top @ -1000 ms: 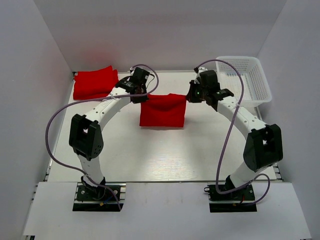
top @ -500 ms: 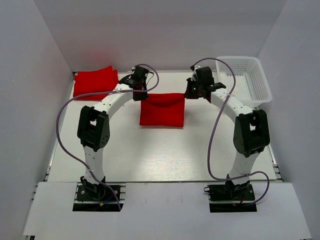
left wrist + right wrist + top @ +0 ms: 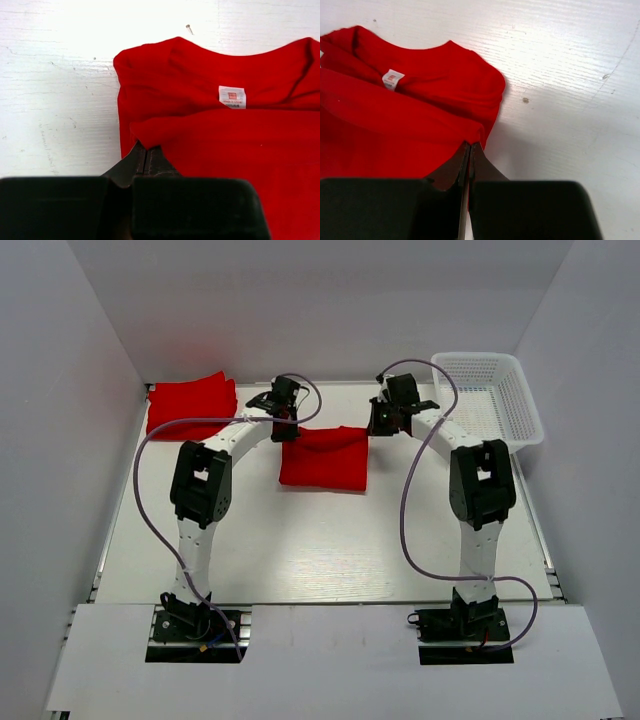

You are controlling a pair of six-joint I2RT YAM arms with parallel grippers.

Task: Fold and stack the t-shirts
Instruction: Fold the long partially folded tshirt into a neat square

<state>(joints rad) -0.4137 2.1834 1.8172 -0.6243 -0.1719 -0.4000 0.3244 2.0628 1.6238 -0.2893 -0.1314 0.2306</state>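
Note:
A red t-shirt (image 3: 324,458) lies partly folded in the middle of the table, its top layer carried toward the far edge. My left gripper (image 3: 287,426) is shut on that layer's left corner (image 3: 142,135). My right gripper (image 3: 374,423) is shut on its right corner (image 3: 476,134). The collar with a white label (image 3: 232,96) shows under the held fold, also in the right wrist view (image 3: 393,79). A second red t-shirt (image 3: 190,404) lies folded at the far left corner.
A white mesh basket (image 3: 490,400) stands at the far right of the table. White walls close in the back and both sides. The table's bare white surface (image 3: 320,550) stretches in front of the shirt.
Both grippers have moved toward the far edge, carrying the shirt's top layer over the collar. The arms have stretched out further.

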